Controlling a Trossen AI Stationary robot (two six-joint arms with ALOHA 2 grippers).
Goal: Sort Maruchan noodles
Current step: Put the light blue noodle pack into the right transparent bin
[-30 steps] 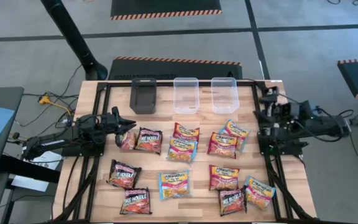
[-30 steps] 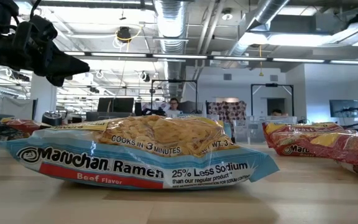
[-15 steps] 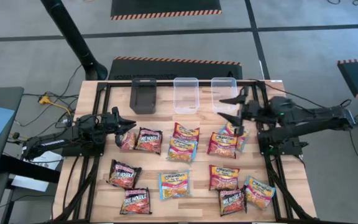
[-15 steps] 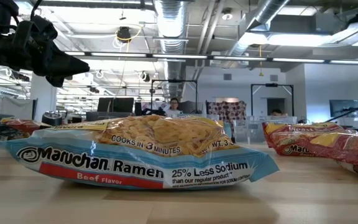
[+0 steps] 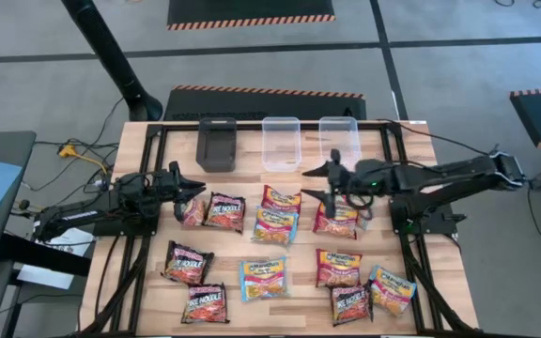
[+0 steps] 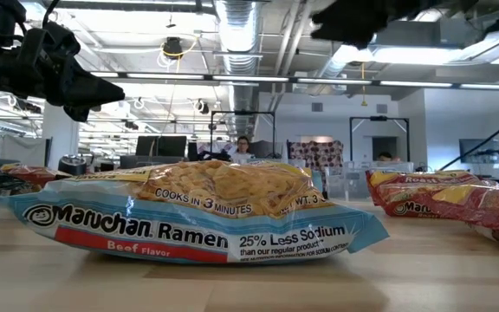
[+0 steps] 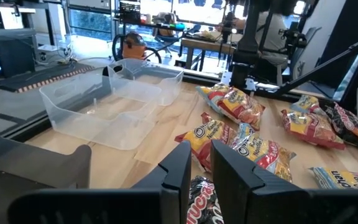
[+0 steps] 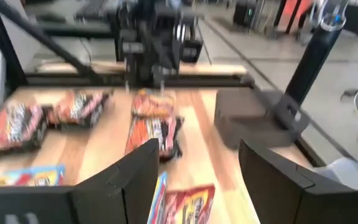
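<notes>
Lying flat across the table point(image 5: 148, 282): about 13 noodle packets point(image 5: 263, 279), long axes mostly left-right. Hovering partly open above them, right gripper point(image 5: 319, 182). Left gripper point(image 5: 193, 194) nearly closed and empty.

The high view looks straight down on the whole table point(image 5: 158, 272), both arms and the floor around; the low view sits at tabletop height, very near a light-blue noodle packet point(image 6: 193, 217) that fills its middle, and faces level into the room behind. The left wrist view looks past its own dark fingers point(image 7: 179, 171) across the clear bins point(image 7: 114, 106) and packets toward the other arm; the right wrist view looks back across the same packets to the black bin point(image 8: 257, 121).
</notes>
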